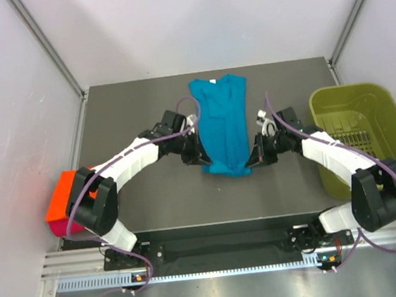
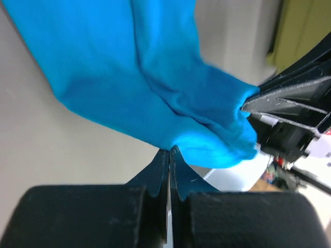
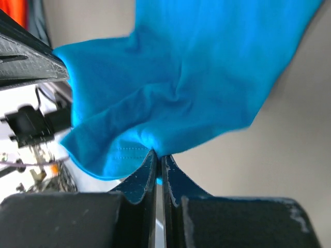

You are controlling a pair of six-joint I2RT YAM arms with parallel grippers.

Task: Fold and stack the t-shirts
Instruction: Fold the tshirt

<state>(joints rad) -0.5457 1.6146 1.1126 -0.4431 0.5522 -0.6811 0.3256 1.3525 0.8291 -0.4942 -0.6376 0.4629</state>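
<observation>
The teal-blue t-shirt (image 1: 222, 121) lies lengthwise on the table as a narrow folded strip, its neck with a small white label at the far end. My left gripper (image 1: 203, 156) is shut on its near left corner, and the cloth (image 2: 155, 88) bunches at my closed tips (image 2: 169, 151). My right gripper (image 1: 249, 159) is shut on the near right corner, with cloth (image 3: 196, 77) pinched at its tips (image 3: 159, 155). The near hem is lifted off the table between both grippers. An orange t-shirt (image 1: 61, 195) lies on a magenta-pink one (image 1: 59, 227), folded, at the table's left edge.
An olive-green plastic basket (image 1: 366, 131) stands at the right side of the table, close behind my right arm. White walls enclose the table on three sides.
</observation>
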